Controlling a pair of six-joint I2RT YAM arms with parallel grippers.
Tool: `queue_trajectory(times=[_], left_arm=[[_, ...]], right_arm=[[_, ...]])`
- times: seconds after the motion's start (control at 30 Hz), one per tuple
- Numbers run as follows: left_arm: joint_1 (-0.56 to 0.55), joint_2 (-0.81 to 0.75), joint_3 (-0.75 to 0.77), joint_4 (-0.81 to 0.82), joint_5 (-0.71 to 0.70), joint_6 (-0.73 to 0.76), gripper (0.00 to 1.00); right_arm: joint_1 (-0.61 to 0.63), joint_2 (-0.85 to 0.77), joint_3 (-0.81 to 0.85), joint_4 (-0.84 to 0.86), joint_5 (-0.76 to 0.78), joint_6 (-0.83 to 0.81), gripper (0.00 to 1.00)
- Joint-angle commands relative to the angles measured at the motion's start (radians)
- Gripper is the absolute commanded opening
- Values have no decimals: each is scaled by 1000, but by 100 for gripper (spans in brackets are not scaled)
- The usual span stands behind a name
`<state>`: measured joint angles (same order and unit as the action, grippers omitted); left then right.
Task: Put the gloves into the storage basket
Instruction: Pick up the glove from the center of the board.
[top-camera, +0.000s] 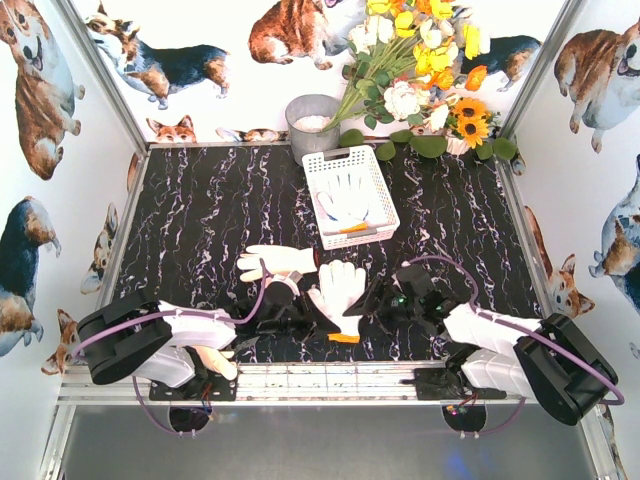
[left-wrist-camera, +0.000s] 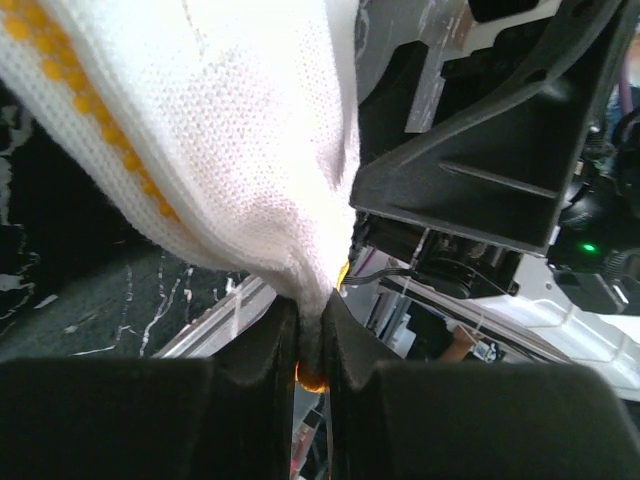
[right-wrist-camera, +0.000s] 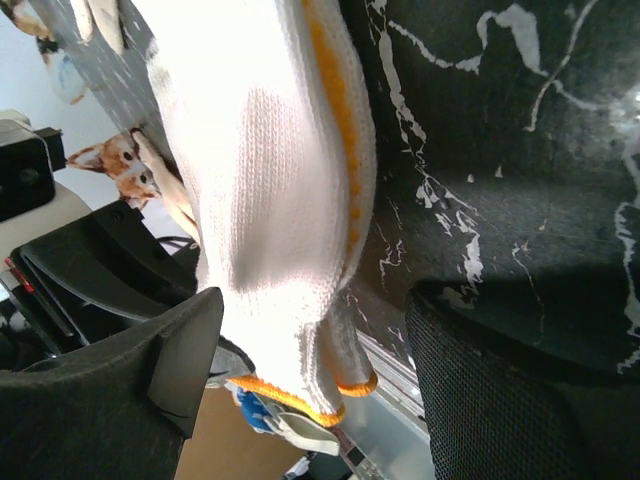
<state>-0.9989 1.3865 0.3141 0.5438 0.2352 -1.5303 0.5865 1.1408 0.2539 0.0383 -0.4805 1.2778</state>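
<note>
Item 1. Left gripper (left-wrist-camera: 312, 348): black, two fingers pressed together on a fold of a white knit glove with an orange cuff (left-wrist-camera: 230, 150); a sliver of orange shows in the pinch.

Item 2. Right gripper (right-wrist-camera: 315, 385): fingers spread wide, one on each side of the same glove's cuff end, not clamped on it.

Item 3. The held glove sits between the two grippers at the near middle of the black marble-patterned table (top-camera: 200, 210).

Item 4. A second cream glove (top-camera: 275, 262) lies flat just behind the left gripper, fingers pointing left.

Item 5. White rectangular slotted plastic basket (top-camera: 340, 155): stands farther back, well apart from both grippers, with one white, orange-cuffed glove (top-camera: 350, 205) inside.

Item 6. Grey round metal bucket (top-camera: 312, 125) and a bunch of artificial flowers (top-camera: 420, 60): behind the basket at the back wall.
</note>
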Motion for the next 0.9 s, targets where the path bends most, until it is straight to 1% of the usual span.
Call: queue_trajectory(times=[0.0,0.17,0.47,0.7,0.87], left_arm=[[8,-5,-3,93,32,-51,0],[8,-1,0,119,58,-59,0],[8,-14,-14,159,82,-81,0],[8,-29,-11,155,103,-81,0],[8,-52,-12,144,111,-84,0]], right_arm=[[-2,3,-28,177,30,89,76],[-2,47,-26,242,54,117,76],[-2,174,-36,381,59,130,75],[-1,307,-33,524,38,134,70],[0,355,-31,558,32,122,68]])
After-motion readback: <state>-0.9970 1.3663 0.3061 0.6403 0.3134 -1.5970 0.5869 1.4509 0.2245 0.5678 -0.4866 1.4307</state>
